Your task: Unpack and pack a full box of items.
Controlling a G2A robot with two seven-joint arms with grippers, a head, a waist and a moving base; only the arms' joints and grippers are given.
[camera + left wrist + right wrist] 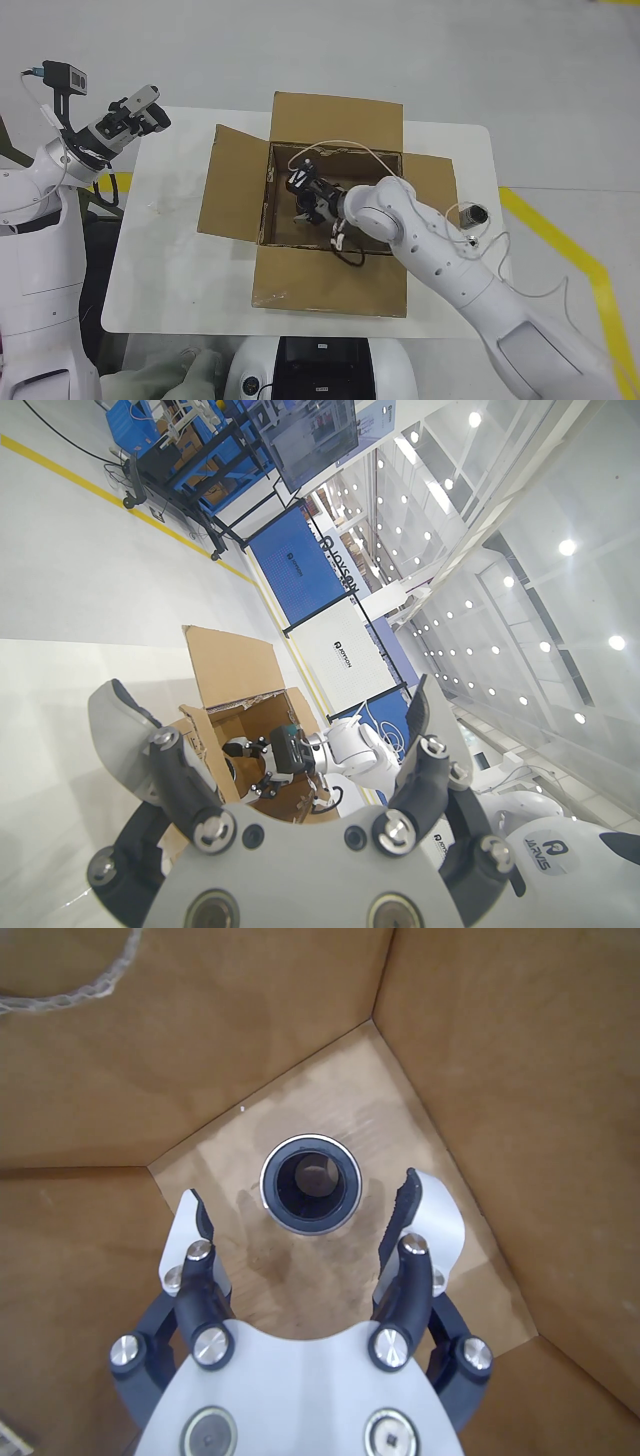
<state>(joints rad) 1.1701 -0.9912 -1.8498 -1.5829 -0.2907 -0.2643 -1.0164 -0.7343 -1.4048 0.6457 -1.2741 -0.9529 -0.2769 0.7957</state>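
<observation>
Inside open brown cardboard box (pixel 330 280) on white surface (pixel 170 250): right end effector (pixel 304 1188) released, fingers (pixel 435 1213) either side of upright black silver-rimmed cylinder (pixel 310 1228) on box floor. Far left, left end effector (pixel 270 695) raised, released.

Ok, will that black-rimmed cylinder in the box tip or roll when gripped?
The cylinder stands upright on the box floor, so probably steady; knocked over, it would likely roll. It looks hollow and rigid, perhaps light.
</observation>
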